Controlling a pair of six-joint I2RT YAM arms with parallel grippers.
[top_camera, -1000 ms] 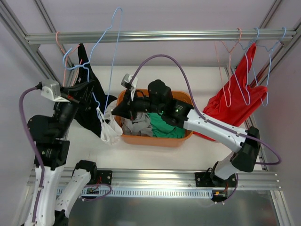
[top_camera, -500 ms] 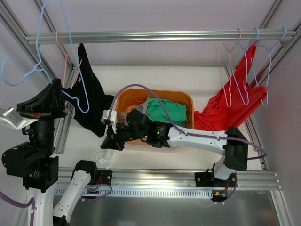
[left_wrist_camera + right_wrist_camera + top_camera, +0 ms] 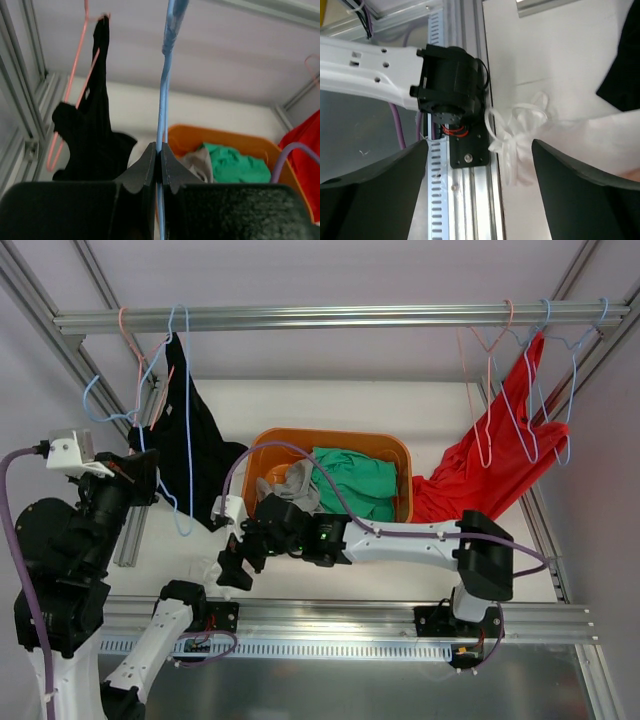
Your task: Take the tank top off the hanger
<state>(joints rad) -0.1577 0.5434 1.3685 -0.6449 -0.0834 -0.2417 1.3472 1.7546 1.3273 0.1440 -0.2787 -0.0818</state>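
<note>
**Tank top off the hanger; right jaws just let go**

**Top external.** The right gripper (image 3: 233, 570) sits low at the near desk edge. Its jaws were shut a second ago, when they gripped the white tank top; now they stand wide and hold nothing. The left gripper (image 3: 135, 480) has its jaws pinched on the blue hanger (image 3: 187, 420). That hanger carried the top a second ago and is now bare. It reaches above the left jaws to the rail (image 3: 320, 317); I cannot tell whether it is hooked there. The top is hard to pick out here against the white desk (image 3: 330, 400).

**Left wrist.** The jaws are closed tight on the hanger wire (image 3: 164, 85), which runs straight up from between them. There is no cloth on it.

**Right wrist.** The white tank top (image 3: 517, 145) lies bunched on the desk beneath and between the open jaws, touching neither. It is just beside the left arm's base mount (image 3: 452, 95).

**Judgement.** Removal looks complete. At most, the hanger remains to be parked.

**Surface and room.**
- The desk is flat and white inside an aluminium frame with pale walls.
- An orange basket (image 3: 330, 433) of green and grey clothes sits just beyond the right jaws.
- A black garment (image 3: 195, 450) hangs just beyond the left jaws.
- A red garment (image 3: 500, 460) hangs well apart from both.
</note>
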